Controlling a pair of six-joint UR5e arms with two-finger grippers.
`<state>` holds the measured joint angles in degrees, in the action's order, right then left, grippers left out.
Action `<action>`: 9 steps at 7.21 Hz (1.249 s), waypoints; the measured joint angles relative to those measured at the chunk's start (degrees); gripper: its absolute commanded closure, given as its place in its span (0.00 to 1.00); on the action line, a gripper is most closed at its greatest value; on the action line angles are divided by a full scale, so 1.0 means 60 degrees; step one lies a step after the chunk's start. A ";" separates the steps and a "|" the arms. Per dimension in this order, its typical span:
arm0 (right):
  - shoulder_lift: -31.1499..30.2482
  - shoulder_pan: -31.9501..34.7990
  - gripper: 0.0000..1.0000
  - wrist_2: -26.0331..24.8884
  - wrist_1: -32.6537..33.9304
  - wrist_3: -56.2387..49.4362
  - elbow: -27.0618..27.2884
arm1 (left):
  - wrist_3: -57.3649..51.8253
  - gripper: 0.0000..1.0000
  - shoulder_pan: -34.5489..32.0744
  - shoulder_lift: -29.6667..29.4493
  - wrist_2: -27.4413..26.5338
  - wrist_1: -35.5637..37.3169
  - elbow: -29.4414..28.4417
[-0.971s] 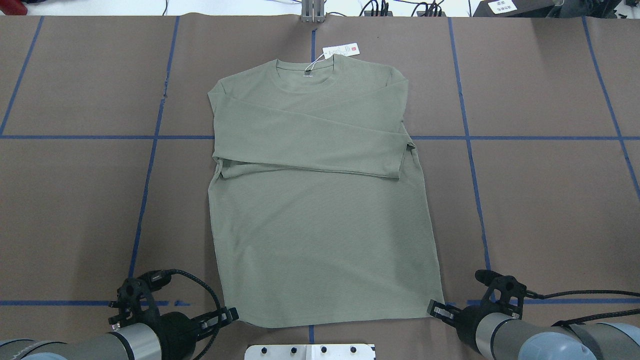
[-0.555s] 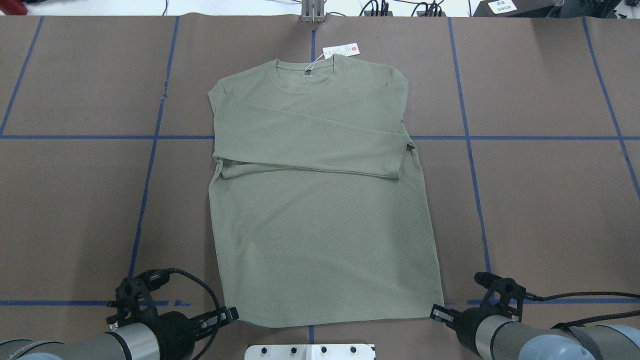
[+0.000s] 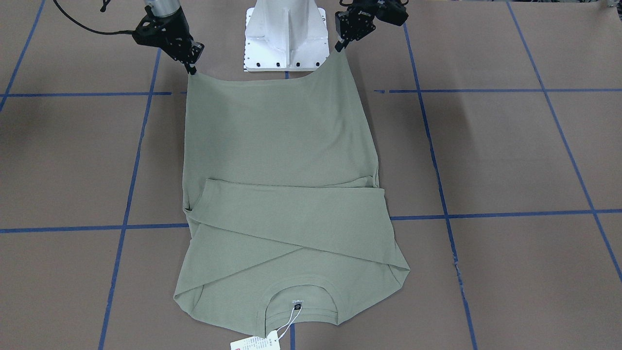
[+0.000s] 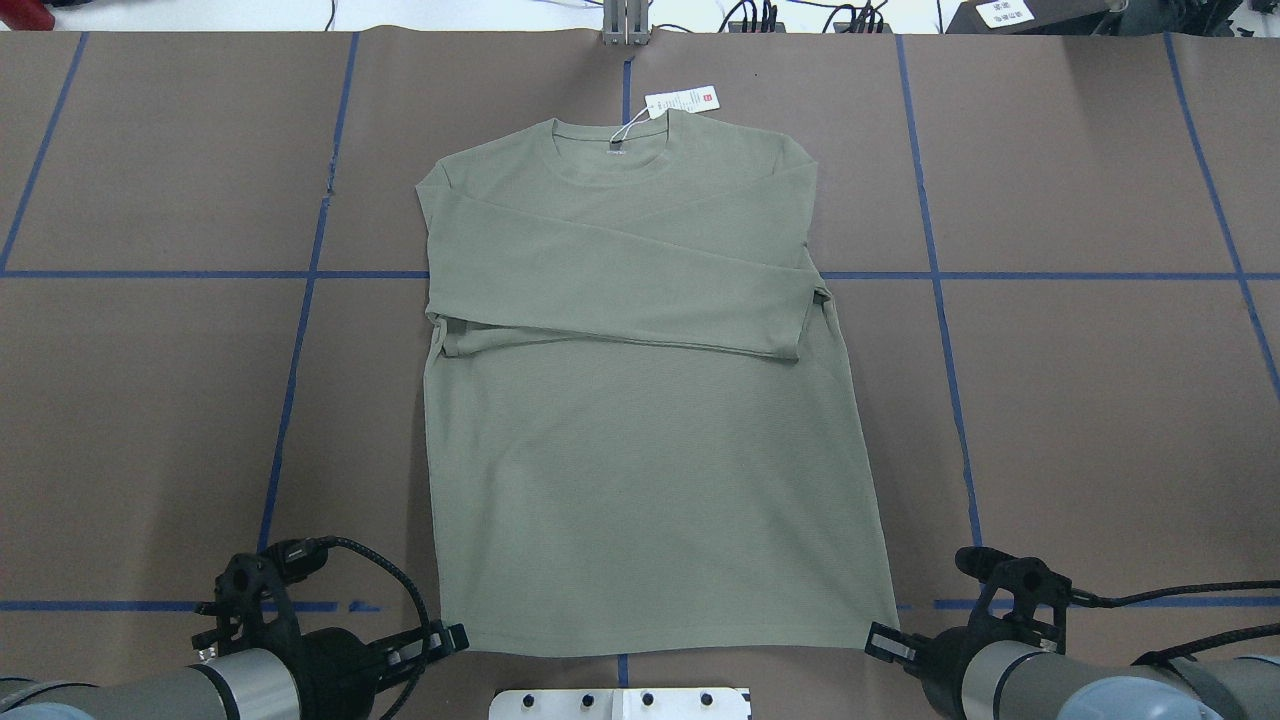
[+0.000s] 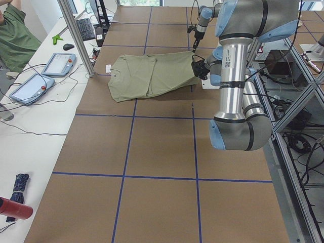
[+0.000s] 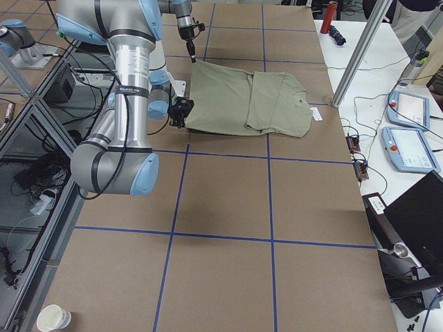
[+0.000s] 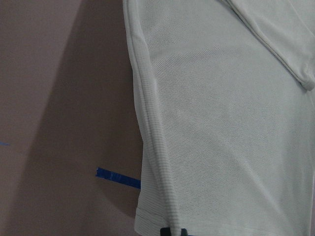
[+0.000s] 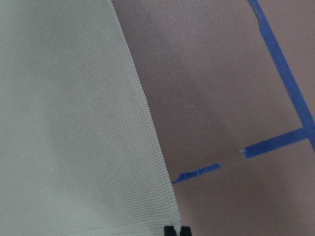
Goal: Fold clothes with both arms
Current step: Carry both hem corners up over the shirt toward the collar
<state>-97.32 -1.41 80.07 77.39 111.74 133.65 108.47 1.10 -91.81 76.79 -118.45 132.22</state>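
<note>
overhead: high, looking down | front: opposite, steep | sides: far, oblique | wrists: near | all share shirt (image 4: 640, 400)

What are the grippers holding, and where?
The shirt: left gripper pinches its left hem corner, right gripper its right hem corner.

place: a robotics lab.
work surface: a large table (image 5: 162, 152) covered in brown paper, marked into squares by blue tape lines (image 4: 299, 340).
machines: two grey and blue robot arms (image 5: 235, 91) at a white pedestal base (image 3: 285, 34).
framing: bare aluminium posts (image 5: 76, 35).
side bench: teach pendants (image 6: 413, 109), a keyboard (image 5: 83, 29), a mouse (image 5: 68, 46), loose cables (image 4: 752, 14), a person in green (image 5: 15, 35) at the edge.
</note>
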 measured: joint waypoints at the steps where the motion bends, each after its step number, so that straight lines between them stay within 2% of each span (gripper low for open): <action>1: 0.0148 0.0073 1.00 0.0613 0.1464 -0.0016 0.1304 | -0.0011 1.00 -0.0101 -0.0015 0.0775 0.0943 0.0856; 2: 0.0586 0.0319 1.00 0.1316 0.2948 -0.0126 0.2547 | -0.0039 1.00 -0.0427 -0.0096 0.1805 0.2162 0.1951; 3: 0.1332 0.0828 1.00 0.1920 0.4309 -0.0587 0.3247 | -0.0278 1.00 -0.1033 -0.0361 0.2824 0.3192 0.2762; 4: 0.2420 0.1523 1.00 0.2328 0.5556 -0.1556 0.3318 | -0.0975 1.00 -0.1760 -0.0954 0.3510 0.3835 0.2942; 5: 0.3622 0.2319 1.00 0.2522 0.6416 -0.2716 0.2845 | -0.1887 1.00 -0.2472 -0.1621 0.3812 0.4212 0.2624; 6: 0.4522 0.3149 1.00 0.2666 0.6798 -0.3787 0.2114 | -0.2863 1.00 -0.3330 -0.2207 0.4068 0.4407 0.1976; 8: 0.5734 0.4986 1.00 0.3245 0.6670 -0.5626 0.0227 | -0.4932 1.00 -0.5312 -0.3171 0.4633 0.4450 0.0041; 9: 0.6071 0.5752 1.00 0.3520 0.6077 -0.6150 -0.0816 | -0.5825 1.00 -0.6130 -0.3532 0.4727 0.4419 -0.0876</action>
<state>-60.90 33.10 101.19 113.85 74.84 128.76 73.52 -35.68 -112.99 105.15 -91.93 126.97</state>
